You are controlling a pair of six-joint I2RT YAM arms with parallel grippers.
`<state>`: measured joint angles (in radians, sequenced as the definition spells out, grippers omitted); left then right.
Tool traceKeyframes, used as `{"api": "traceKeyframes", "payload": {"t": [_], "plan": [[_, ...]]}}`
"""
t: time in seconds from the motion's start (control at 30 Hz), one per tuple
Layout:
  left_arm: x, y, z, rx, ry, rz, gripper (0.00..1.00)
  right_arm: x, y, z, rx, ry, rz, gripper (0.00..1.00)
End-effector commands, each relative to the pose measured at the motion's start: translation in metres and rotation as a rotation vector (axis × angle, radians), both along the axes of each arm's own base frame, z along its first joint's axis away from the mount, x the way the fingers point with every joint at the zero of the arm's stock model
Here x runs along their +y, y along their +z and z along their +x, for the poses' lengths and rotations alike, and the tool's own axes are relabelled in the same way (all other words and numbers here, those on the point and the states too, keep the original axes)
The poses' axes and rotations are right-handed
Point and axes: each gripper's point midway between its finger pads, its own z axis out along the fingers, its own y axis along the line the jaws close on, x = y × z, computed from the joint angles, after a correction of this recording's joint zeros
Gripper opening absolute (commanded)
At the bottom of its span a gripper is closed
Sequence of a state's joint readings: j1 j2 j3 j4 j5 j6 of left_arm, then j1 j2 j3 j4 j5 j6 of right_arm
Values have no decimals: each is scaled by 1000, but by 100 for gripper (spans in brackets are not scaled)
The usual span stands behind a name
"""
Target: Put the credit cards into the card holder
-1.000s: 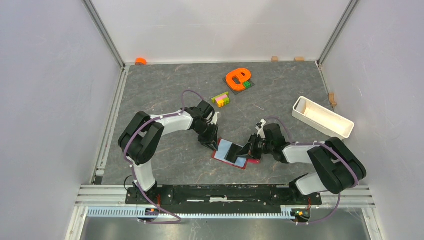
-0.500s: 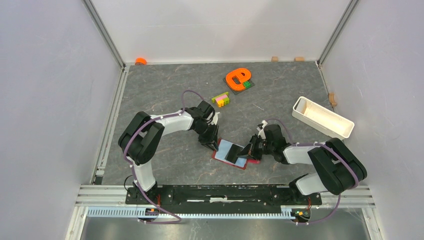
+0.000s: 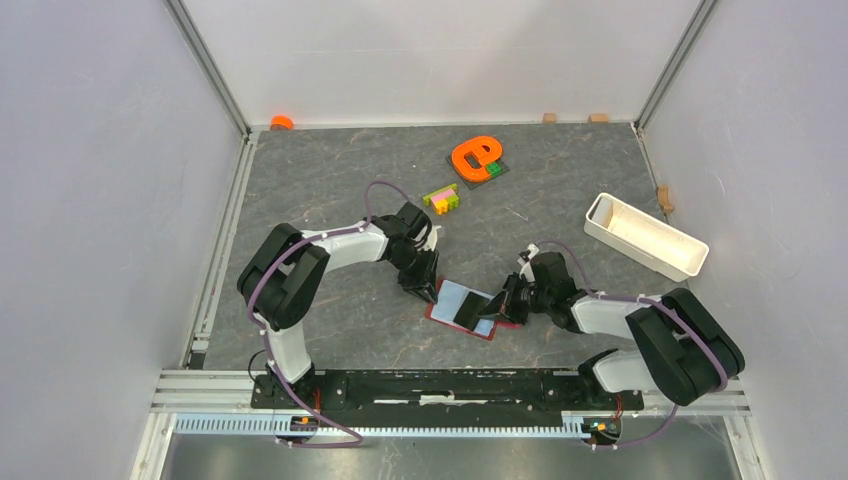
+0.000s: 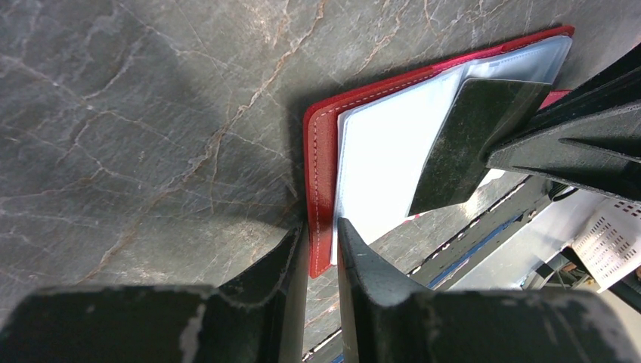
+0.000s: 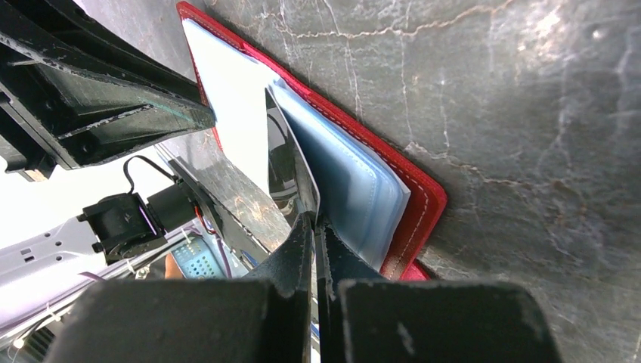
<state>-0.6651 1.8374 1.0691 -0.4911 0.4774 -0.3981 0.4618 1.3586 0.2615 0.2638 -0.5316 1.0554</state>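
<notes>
The card holder lies open on the table, dark red outside and light blue inside. My left gripper is shut on its left cover edge, the red rim pinched between the fingers. My right gripper comes in from the right and is shut on a thin glossy dark sheet, which it holds tilted up off the pages. I cannot tell whether that sheet is itself a credit card or a leaf of the holder, or whether one sits inside it; no credit cards show elsewhere.
A white oblong tray stands at the right. Multicoloured toy bricks and an orange letter-shaped piece lie behind the holder. A small orange object sits at the back-left corner. Side walls close in the table.
My right gripper has stayed shut on the dark sheet, and its arm has shifted slightly to the right. The left gripper and the holder have stayed put.
</notes>
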Motion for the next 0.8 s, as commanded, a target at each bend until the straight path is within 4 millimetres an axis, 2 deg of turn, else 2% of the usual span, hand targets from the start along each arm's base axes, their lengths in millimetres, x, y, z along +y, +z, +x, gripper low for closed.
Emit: {"api": "traceKeyframes", "payload": {"t": [0.0,0.77], "plan": [[-5,5,3,-22,-9,-11,27,-28,-35,-23,111,-46,-157,0],[-7,4,0,-16,-20,-15,27,-16,-41,-9,127,-4,-151,0]]}}
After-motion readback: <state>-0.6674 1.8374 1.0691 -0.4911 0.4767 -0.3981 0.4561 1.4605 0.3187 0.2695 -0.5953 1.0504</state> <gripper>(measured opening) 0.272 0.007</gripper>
